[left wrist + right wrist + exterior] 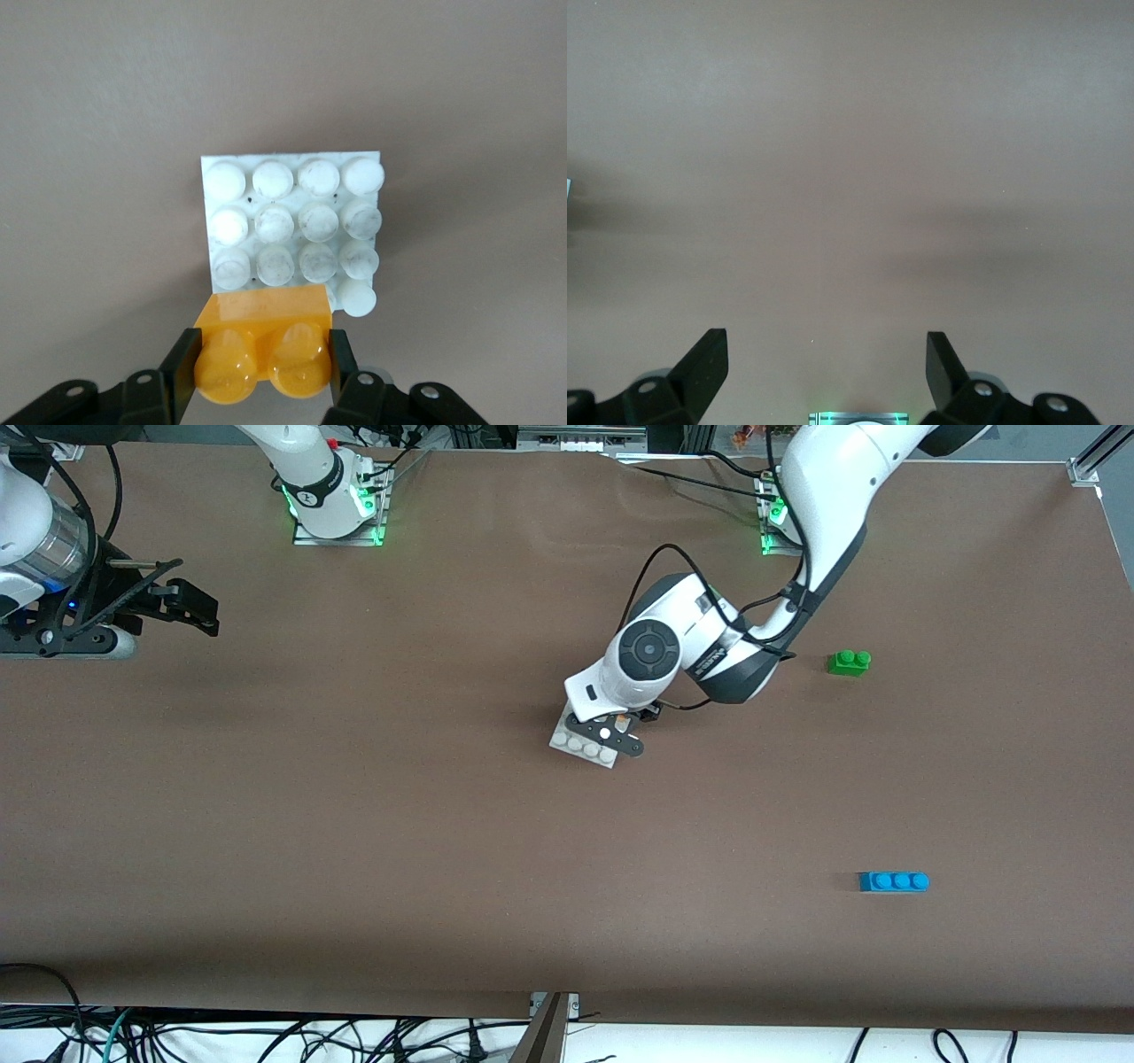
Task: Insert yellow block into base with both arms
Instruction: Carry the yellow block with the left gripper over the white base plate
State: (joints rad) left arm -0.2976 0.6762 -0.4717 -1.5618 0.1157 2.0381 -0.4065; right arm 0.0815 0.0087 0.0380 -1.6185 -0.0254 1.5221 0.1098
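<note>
- The table [354, 824] is a wide brown surface, and the work happens near its middle, where both arms could reach.
- The left arm [824, 505] comes from its base and folds down at the elbow, wrist tipped over so the camera looks straight onto the plate. That steep pose probably suits a push downward onto the studs.
- The right arm [35, 540] waits at its own end of the table, held up over bare surface, well apart from the work.
- The base [292, 230], a white studded plate, lies flat on the table under the left wrist. In the front view only its nearer edge shows past the wrist.
- The green brick [850, 662] and the blue brick [894, 881] lie toward the left arm's end of the table, well apart from the plate, the blue one nearer the front camera.
- The right gripper [826, 367] has its fingers spread wide with nothing between them.
- The left gripper [263, 367] is closed on the yellow block [262, 341], one finger against each short end, leaving the underside free to meet the studs.
- The yellow block is held above the base, in the wrist view overlapping its outer row of studs. It is neither pressed home nor resting there yet.
</note>
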